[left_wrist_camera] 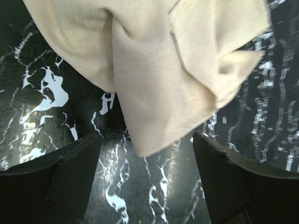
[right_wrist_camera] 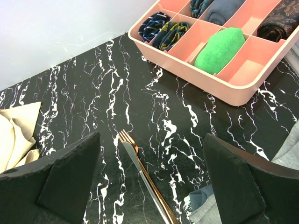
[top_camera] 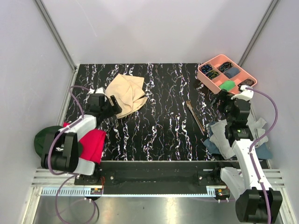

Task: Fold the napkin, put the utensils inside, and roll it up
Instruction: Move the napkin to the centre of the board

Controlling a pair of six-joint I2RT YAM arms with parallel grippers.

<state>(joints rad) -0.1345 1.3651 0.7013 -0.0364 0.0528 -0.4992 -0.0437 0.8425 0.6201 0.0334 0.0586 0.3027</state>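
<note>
Top external view gives you the napkin (top_camera: 126,94) bunched in loose folds at the far left of the table (top_camera: 159,135), your left pincer (top_camera: 113,106) right at its near edge. Down the left wrist, that pincer (left_wrist_camera: 147,140) is spread wide, both fingers (left_wrist_camera: 70,172) framing the marbled top, and one beige corner of the napkin (left_wrist_camera: 177,70) pokes into the gap between them. Bare table shows on each side of that corner, so nothing is pinched. On your right, the right pincer (top_camera: 220,99) is spread too, holding nothing. Its wrist view puts the utensils (right_wrist_camera: 145,182), a fork and a knife side by side, flat on the table in line with the gap between the fingers (right_wrist_camera: 243,182), tines pointing away. The pink tray (right_wrist_camera: 210,88) stands beyond, a green roll (right_wrist_camera: 219,49) in one compartment. From above, the utensils (top_camera: 195,116) lie well apart from the napkin, just left of the grey and blue cloths (top_camera: 219,137); a red cloth (top_camera: 93,142) lies by your left arm.
</note>
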